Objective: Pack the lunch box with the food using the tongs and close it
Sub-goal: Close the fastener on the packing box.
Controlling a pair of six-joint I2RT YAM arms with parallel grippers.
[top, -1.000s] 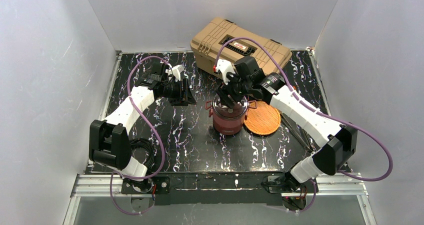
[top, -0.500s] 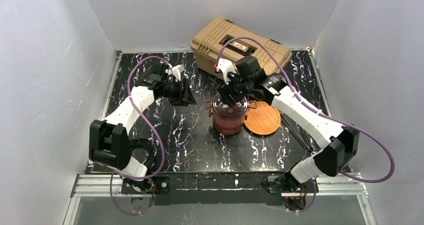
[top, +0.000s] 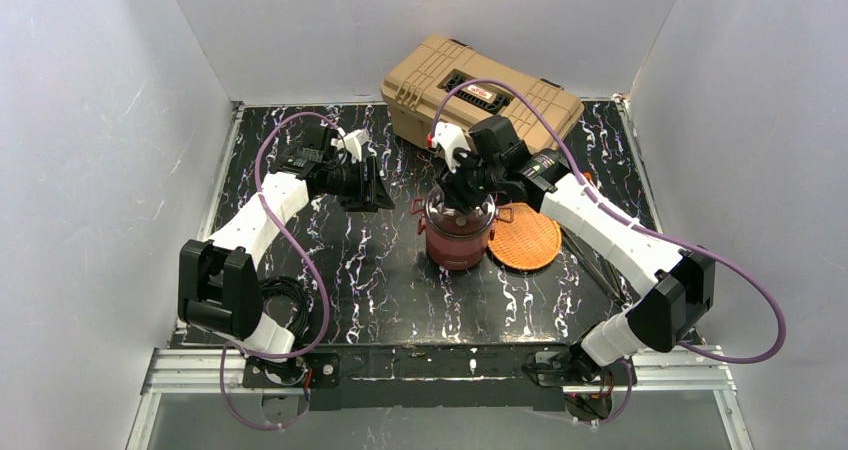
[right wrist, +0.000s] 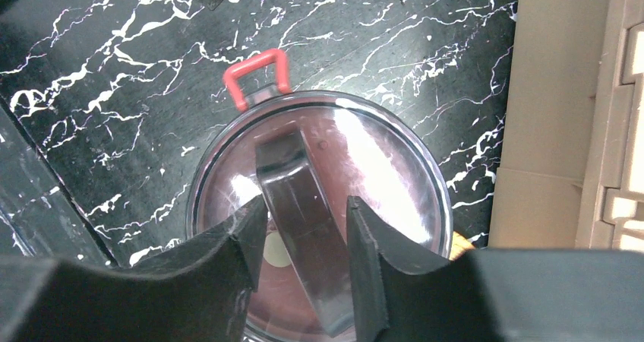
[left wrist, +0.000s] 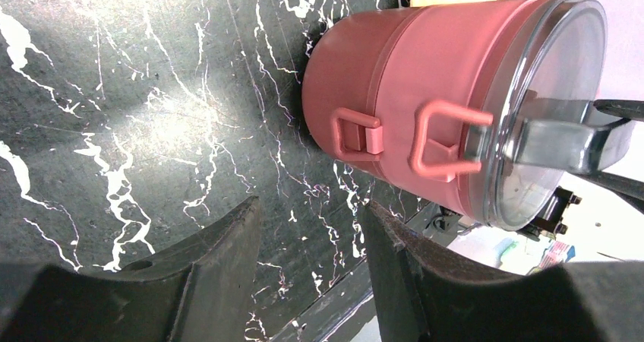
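Bright, even light from above. Glare whitens the lid [right wrist: 380, 159] just beyond the right claw [right wrist: 304, 213], whose near fingers [right wrist: 152, 296] blur. The tabletop [left wrist: 152, 114] shines ahead of the left claw [left wrist: 311, 209].

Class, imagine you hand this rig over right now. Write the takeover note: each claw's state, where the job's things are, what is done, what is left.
Left claw: open, empty, aimed at the lunch box from its left.
Right claw: above the box, straddling the metal handle; a firm grip cannot be told.
Lunch box: upright, stacked, clear lid on, beside the orange plate.
Tongs: apparently on the table, right of the plate. Food: none in view.
Done: packing, seemingly. Left: probably fasten the handle.
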